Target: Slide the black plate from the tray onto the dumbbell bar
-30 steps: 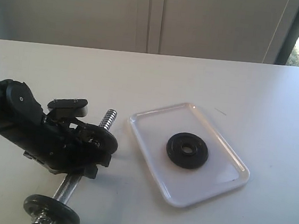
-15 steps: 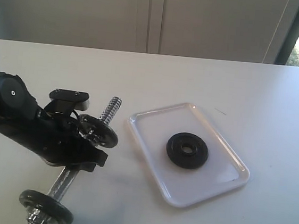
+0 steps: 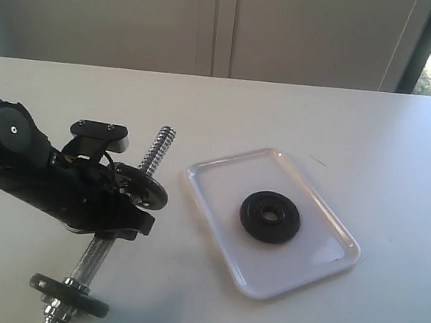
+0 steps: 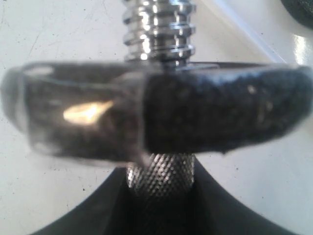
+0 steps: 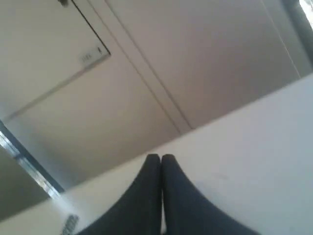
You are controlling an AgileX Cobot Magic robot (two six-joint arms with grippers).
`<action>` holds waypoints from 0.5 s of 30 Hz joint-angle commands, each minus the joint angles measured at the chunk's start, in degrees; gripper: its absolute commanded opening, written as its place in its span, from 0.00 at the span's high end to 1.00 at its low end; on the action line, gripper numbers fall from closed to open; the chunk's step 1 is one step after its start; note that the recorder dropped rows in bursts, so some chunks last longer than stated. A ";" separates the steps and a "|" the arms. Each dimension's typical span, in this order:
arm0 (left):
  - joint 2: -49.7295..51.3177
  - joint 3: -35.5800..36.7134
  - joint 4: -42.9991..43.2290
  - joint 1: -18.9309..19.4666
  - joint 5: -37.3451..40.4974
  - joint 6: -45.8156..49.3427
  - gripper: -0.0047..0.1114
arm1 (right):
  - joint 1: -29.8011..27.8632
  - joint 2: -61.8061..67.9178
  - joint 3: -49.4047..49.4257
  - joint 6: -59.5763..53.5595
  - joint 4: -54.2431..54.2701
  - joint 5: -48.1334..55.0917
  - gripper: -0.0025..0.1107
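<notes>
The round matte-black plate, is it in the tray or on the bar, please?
In: the black plate lies inside the white tray, clear of the chrome bar.

1. Our left arm (image 3: 15,160) comes in from the left edge of the exterior view, its black links stretched low and roughly level.
2. Our left gripper (image 3: 119,217) is clamped around the knurled shaft of the dumbbell bar (image 3: 157,151), with a dark finger on either side of it.
3. In its wrist view, our right gripper (image 5: 161,157) has its two dark fingers (image 5: 144,191) pressed together tip to tip, with nothing between them.
</notes>
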 commanded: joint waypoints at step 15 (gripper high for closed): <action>-2.59 -0.95 -2.12 -0.06 -2.14 4.50 0.96 | 3.05 63.14 -38.91 -48.00 22.92 37.02 0.98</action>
